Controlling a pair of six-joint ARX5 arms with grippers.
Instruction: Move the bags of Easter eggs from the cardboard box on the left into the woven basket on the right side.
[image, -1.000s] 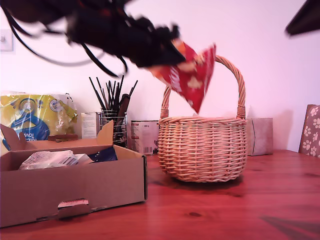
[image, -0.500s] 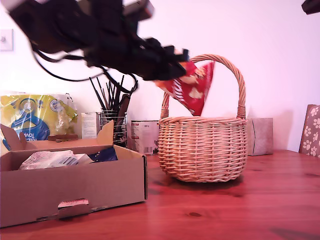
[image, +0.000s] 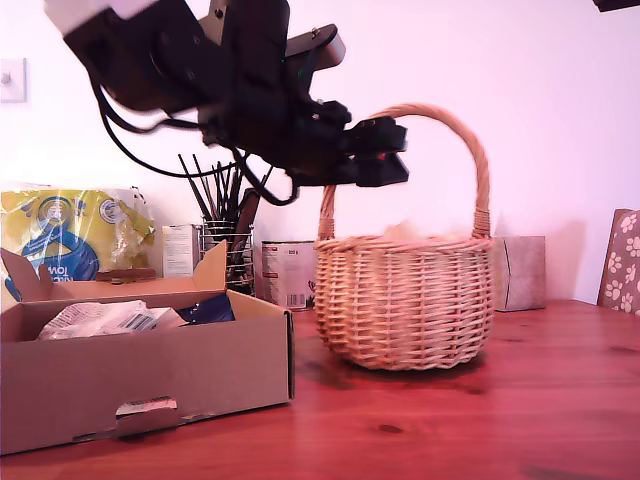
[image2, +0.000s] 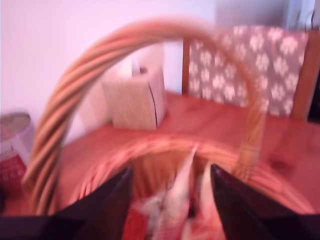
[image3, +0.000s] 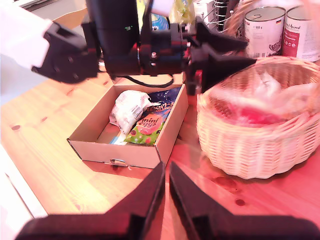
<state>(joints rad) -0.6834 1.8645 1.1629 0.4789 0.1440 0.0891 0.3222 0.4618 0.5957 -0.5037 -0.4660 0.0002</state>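
Now that the red crinkly packet (image3: 250, 114) has dropped into the round wicker basket (image: 405, 300), my first gripper (image: 385, 152) hangs open and empty above it, more packets waiting in the brown cardboard box (image: 150, 375) at the exterior view's left

Homely room: wooden table (image: 450, 420), food tins (image3: 263, 31), paw-print chair (image2: 260, 65).

red bag (image3: 250, 116) in woven basket (image3: 260, 150)
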